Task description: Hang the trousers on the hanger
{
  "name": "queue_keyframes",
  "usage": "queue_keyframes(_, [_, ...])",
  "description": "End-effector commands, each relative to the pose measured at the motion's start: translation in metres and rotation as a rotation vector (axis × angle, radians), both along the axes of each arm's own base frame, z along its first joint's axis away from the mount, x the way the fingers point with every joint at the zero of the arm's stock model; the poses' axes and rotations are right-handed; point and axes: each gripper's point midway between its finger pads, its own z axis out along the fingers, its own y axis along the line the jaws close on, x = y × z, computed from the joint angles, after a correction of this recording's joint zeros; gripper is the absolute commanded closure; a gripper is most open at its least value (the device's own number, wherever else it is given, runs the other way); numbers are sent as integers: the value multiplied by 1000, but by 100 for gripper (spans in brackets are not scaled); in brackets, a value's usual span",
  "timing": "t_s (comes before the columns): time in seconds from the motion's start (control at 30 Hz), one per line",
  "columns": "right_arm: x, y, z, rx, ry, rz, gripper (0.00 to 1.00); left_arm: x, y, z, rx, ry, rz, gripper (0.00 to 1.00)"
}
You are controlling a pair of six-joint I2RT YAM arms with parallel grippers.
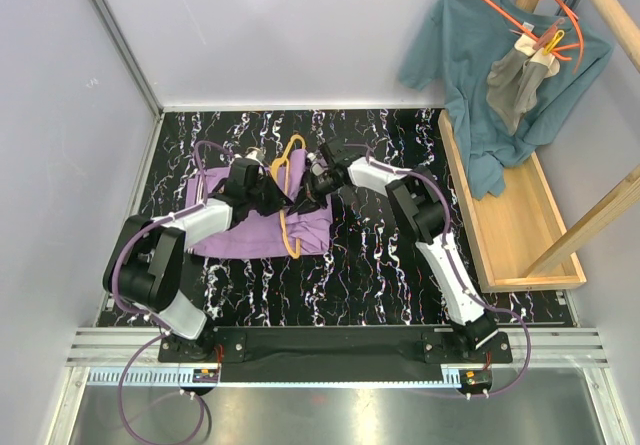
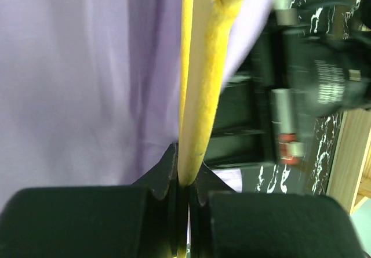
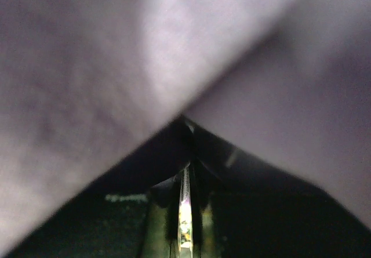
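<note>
The lilac trousers (image 1: 255, 233) lie folded on the black marbled table, left of centre. The yellow hanger (image 1: 291, 227) lies over their right part, its hook (image 1: 293, 146) pointing to the far side. My left gripper (image 1: 282, 196) is shut on the hanger; in the left wrist view the yellow bar (image 2: 197, 95) runs up from between the closed jaws, with lilac cloth (image 2: 81, 84) to the left. My right gripper (image 1: 309, 203) is just right of it, shut on a fold of the trousers; lilac cloth (image 3: 116, 66) fills the right wrist view above the closed jaws.
A wooden tray (image 1: 515, 240) stands along the table's right edge under a wooden rack (image 1: 610, 10). A teal shirt (image 1: 470, 65) and a small grey garment (image 1: 520, 80) hang there on orange hangers (image 1: 500, 0). Grey walls close the left and far sides.
</note>
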Motion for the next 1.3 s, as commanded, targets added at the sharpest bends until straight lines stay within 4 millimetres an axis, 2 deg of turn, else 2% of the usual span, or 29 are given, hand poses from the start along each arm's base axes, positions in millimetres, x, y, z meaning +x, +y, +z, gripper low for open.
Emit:
queue_keyframes(0.0, [-31, 12, -32, -114, 102, 45, 97, 7, -14, 35, -73, -84, -41, 100])
queue_keyframes(0.13, [-26, 11, -27, -127, 44, 49, 91, -1, -14, 47, -95, -104, -33, 100])
queue_keyframes(0.17, [-26, 12, -23, -112, 45, 52, 84, -3, -15, 47, -102, -99, -40, 100])
queue_keyframes(0.27, [-19, 8, -14, -120, 11, 55, 75, -5, -14, 37, -98, -73, -34, 100])
queue_keyframes(0.3, [-19, 5, -5, -128, 7, 54, 72, -5, -13, 35, -94, -67, -34, 100])
queue_keyframes(0.37, [-14, -6, 2, -142, -24, 45, 59, -4, -11, 33, -90, -63, -37, 100])
queue_keyframes(0.4, [-12, -11, 16, -145, -46, 39, 56, -4, -11, 32, -82, -61, -37, 100])
queue_keyframes(0.47, [-2, -28, 22, -137, -57, 12, 51, -4, -8, 29, -59, -57, -38, 100])
queue_keyframes(0.57, [17, -47, 39, -67, -45, -22, 47, -3, -5, 21, -67, -28, -42, 100])
queue_keyframes(0.67, [30, -55, 54, -35, -89, -23, 44, -2, -4, 21, -62, -32, -49, 100])
queue_keyframes(0.8, [43, -64, 76, -26, -135, -40, 44, -2, -4, 22, -57, -35, -60, 100])
queue_keyframes(0.9, [57, -62, 90, 0, -178, -86, 44, -2, -5, 23, -57, -37, -65, 100])
queue_keyframes(0.97, [66, -61, 95, 25, -148, -129, 48, -1, -5, 26, -56, -43, -69, 100])
queue_keyframes(1.07, [85, -53, 102, 60, -170, -177, 56, -1, -6, 32, -62, -53, -73, 100])
queue_keyframes(1.1, [91, -52, 97, 57, -169, -189, 61, -1, -6, 34, -66, -55, -72, 100])
queue_keyframes(1.13, [97, -49, 100, 59, -170, -202, 70, 0, -7, 37, -72, -60, -71, 100])
queue_keyframes(1.27, [118, -43, 79, 22, -153, -253, 87, 0, -8, 44, -86, -70, -70, 100])
